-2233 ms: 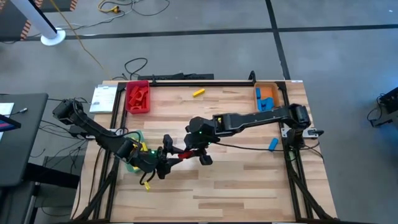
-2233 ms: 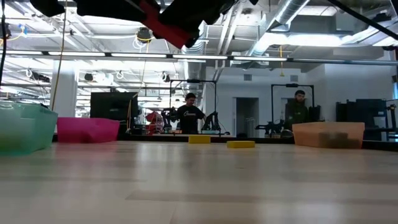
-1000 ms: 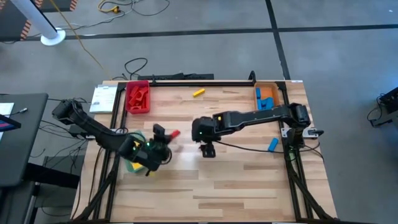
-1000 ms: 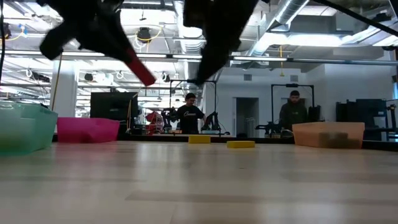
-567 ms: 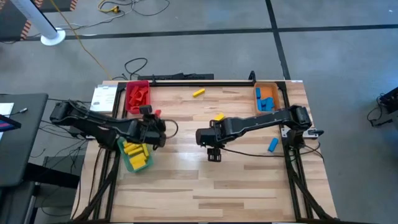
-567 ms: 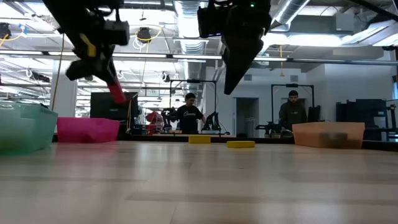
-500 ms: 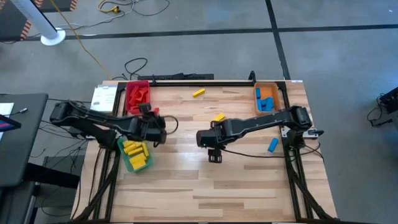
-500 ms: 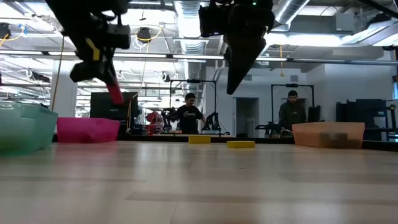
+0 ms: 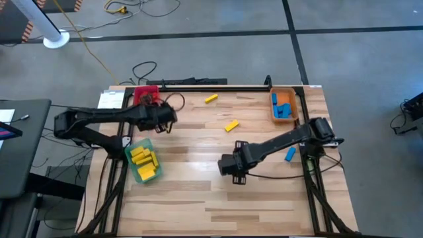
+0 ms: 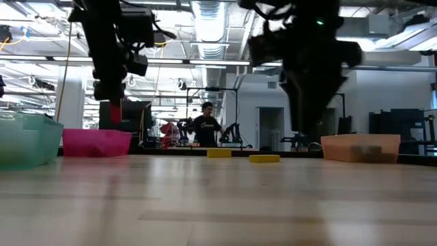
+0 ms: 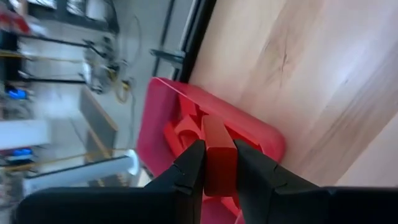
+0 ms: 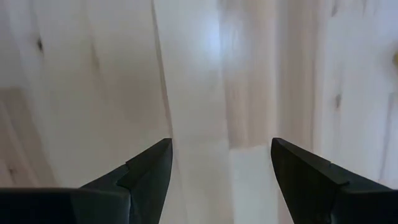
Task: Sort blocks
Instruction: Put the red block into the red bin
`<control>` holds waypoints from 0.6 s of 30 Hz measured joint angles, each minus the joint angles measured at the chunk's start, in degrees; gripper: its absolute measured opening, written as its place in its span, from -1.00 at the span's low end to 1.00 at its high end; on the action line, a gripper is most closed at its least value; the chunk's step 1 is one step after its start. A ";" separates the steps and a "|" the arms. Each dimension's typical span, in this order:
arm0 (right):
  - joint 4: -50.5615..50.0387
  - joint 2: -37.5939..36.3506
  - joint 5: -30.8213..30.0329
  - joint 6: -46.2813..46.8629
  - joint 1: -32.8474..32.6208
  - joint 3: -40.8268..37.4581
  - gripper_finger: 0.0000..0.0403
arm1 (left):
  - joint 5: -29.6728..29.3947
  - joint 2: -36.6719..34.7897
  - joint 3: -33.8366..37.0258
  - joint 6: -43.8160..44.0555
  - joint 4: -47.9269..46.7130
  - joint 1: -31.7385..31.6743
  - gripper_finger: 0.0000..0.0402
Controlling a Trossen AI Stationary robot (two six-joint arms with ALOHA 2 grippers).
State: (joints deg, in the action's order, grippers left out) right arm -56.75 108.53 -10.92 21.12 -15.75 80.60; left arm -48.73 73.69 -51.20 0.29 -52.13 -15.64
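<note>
My left gripper [image 9: 156, 110] is shut on a red block [image 11: 218, 138] above the red tray [image 9: 145, 92] at the table's far left, which holds more red blocks [image 11: 181, 133]. In the low view the block [image 10: 115, 113] hangs over the pink-looking tray [image 10: 95, 142]. Near the table's middle my right gripper [image 9: 235, 173] stands open, pointing down at bare wood [image 12: 221, 155]. Two yellow blocks [image 9: 211, 98] [image 9: 231, 125] and one blue block [image 9: 289, 153] lie flat on the table. My left gripper pinches the red block by its two long sides [image 11: 219, 169] between its two fingers [image 11: 189, 165]. The fingers slant downward and lie along the block, whose free end juts out past them. The block is lifted clear above the red tray and hangs nearly upright.
A green tray [image 9: 143, 163] with yellow blocks stands at the near left. An orange tray [image 9: 283, 104] with blue blocks is at the far right. A white card [image 9: 108, 100] lies left of the red tray. People stand in the room beyond the table [image 10: 207, 126].
My left gripper has carried the red block from beside the green tray toward the table's far edge and a little left, turning as it went, until it stands over the red tray. My right gripper has gone to the right and sunk lower, staying open.
</note>
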 joint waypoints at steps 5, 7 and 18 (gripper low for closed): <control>0.24 0.00 -0.38 3.31 -2.65 -3.26 0.42 | 4.05 0.00 0.00 -3.76 2.07 -7.18 -0.68; 0.23 0.00 -1.12 4.71 -3.82 -4.48 0.42 | 4.97 -0.01 0.00 -4.44 2.01 -10.53 -0.68; 0.47 0.04 -8.20 14.30 -9.24 -11.47 0.42 | 13.36 0.02 0.00 -7.86 2.89 -23.57 -0.68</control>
State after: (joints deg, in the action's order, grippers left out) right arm -56.28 108.57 -19.12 35.42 -24.99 69.14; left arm -35.38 73.71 -51.20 -7.56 -49.24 -39.21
